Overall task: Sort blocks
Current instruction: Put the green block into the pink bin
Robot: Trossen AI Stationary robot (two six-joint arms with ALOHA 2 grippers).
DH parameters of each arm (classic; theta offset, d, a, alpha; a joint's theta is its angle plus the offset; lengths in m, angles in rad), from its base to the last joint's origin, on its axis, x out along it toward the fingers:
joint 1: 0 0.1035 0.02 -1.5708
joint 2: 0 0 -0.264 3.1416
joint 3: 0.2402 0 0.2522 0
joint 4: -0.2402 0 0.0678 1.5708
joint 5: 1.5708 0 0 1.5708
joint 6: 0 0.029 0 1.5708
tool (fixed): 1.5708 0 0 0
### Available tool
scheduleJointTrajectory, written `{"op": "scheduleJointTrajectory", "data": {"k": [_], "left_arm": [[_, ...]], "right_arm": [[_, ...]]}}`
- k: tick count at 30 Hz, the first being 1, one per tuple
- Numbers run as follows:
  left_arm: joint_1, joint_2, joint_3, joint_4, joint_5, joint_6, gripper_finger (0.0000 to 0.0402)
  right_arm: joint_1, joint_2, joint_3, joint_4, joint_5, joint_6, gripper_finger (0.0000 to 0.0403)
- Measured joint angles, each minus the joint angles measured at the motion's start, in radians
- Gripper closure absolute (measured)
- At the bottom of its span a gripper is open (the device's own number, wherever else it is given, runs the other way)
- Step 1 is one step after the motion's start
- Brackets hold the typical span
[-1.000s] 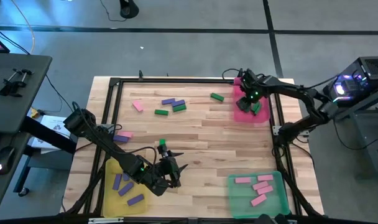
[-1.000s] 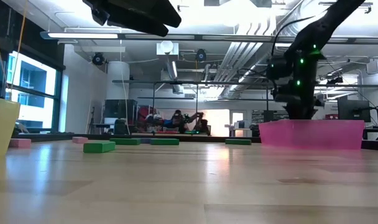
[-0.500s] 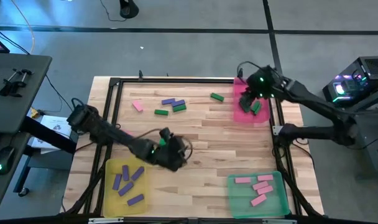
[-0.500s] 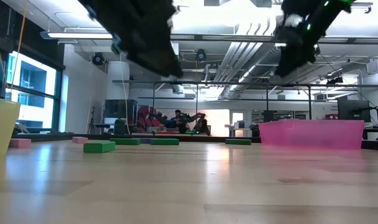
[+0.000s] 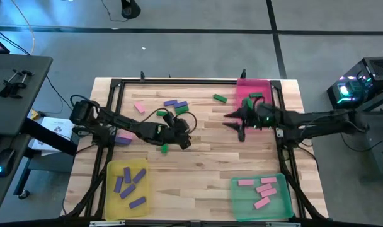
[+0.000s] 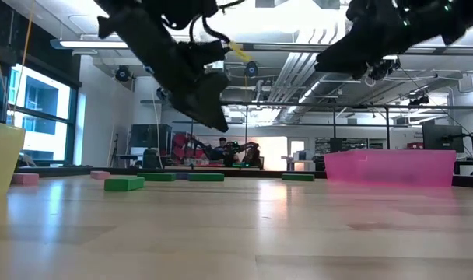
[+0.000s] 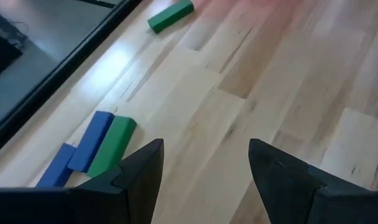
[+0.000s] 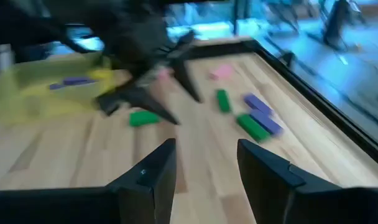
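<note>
Between picks: both my arms hang over the middle of the desk (image 5: 210, 139), empty. My left fingers (image 7: 204, 171) are spread wide with nothing between them, aimed at bare wood, a purple-and-green pair of blocks (image 7: 96, 146) off to the left. My right fingers (image 8: 204, 168) are also apart and hold nothing, just beside the pink tray (image 5: 254, 88).

Loose blocks lie along the desk's far side from the yellow tray (image 5: 109, 189): a green block (image 5: 220, 98) near the pink tray, a pink block (image 5: 139, 108) toward the far corner, another green one (image 5: 164, 148) under my left arm. Purple bars already sit in the yellow tray, pink bars in the green tray (image 5: 283, 202).

Next, I judge, I must drop onto one block and close.

The black frame rail (image 5: 116, 101) rims the desk; open wood lies between the trays, though my arms are near each other.
</note>
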Motion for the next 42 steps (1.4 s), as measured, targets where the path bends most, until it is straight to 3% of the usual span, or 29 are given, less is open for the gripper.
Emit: {"op": "scheduleJointTrajectory", "data": {"k": [5,8,12,18,28,35,42], "left_arm": [[0.034,-0.078,-0.115,0.104,0.012,0.093,0.0179],[0.055,-0.159,-0.205,0.237,0.009,0.165,0.0179],[0.073,-0.295,-0.298,0.362,0.006,0.229,0.0179],[0.119,-0.457,-0.334,0.367,-0.034,0.263,0.0179],[0.224,-0.467,-0.346,0.386,-0.027,0.353,0.0179],[0.060,-0.446,-0.393,0.413,-0.066,0.059,0.0179],[-0.190,-0.444,-0.393,0.405,-0.368,-0.141,0.0179]], "right_arm": [[0.109,0.066,-0.087,0.202,0.116,-0.052,0.0249],[0.142,0.114,-0.083,0.256,0.236,-0.091,0.0249],[0.127,0.170,-0.031,0.275,0.312,-0.202,0.0249],[0.061,0.232,0.087,0.286,0.333,-0.237,0.0249],[0.072,0.363,0.102,0.293,0.333,-0.161,0.0249],[0.173,0.474,0.103,0.402,0.349,-0.177,0.0249],[0.298,0.470,0.107,0.356,0.345,-0.146,0.0249]]}}
